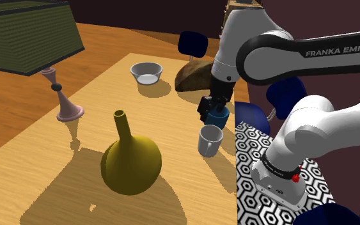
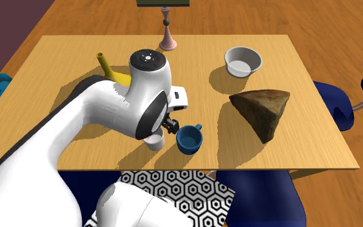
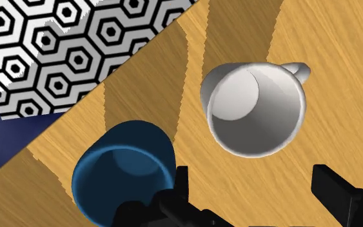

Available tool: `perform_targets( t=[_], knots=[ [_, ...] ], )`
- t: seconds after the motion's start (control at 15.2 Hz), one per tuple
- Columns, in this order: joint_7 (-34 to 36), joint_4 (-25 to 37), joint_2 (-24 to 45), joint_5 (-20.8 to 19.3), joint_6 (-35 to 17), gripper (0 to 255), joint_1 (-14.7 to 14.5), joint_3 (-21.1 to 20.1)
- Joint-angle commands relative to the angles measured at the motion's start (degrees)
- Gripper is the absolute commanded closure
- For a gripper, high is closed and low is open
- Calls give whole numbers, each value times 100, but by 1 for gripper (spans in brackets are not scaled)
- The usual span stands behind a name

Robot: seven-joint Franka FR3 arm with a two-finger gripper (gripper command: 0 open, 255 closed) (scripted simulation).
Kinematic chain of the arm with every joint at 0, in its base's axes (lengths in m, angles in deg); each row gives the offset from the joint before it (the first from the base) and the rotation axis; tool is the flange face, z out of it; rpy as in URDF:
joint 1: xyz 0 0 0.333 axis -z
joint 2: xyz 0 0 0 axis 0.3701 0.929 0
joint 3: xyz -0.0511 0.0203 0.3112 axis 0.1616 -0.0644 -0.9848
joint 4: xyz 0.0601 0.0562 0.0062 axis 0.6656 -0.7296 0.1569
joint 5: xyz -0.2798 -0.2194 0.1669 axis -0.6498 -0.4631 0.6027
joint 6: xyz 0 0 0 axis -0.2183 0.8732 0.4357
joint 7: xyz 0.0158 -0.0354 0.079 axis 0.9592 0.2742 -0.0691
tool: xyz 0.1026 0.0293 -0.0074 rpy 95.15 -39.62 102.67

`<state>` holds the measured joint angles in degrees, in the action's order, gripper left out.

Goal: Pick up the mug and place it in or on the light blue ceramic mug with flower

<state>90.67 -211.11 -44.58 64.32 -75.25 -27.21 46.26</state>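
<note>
Pickup seems pending: the white mug [image 1: 210,142] stands on the counter [image 1: 95,108], right of centre in the shoulder view, just beside the blue mug [image 1: 219,119], under the spread, empty pincer [image 3: 251,174], which must next drop astride its wall.

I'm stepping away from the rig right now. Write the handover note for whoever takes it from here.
End effector: open, holding nothing, hovering by the two mugs.
Blue mug: upright on the wooden table, beside one finger and outside the gap.
White mug: upright next to it, not touching, handle turned away from the blue mug.
Done: nothing yet, neither mug is grasped or lifted.
Left: grasp the mug to be moved, lift it, set it in or on the other one.
</note>
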Motion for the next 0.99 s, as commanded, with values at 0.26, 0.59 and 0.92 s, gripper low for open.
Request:
perform_targets(
  t=[0.26, 0.59, 0.92],
  knots=[
    [44, -936, 143, 282, -543, 0, -185, -236],
    [42, -966, 177, 304, -606, 0, -196, -253],
    [42, -966, 177, 304, -606, 255, -197, -253]
  ],
)
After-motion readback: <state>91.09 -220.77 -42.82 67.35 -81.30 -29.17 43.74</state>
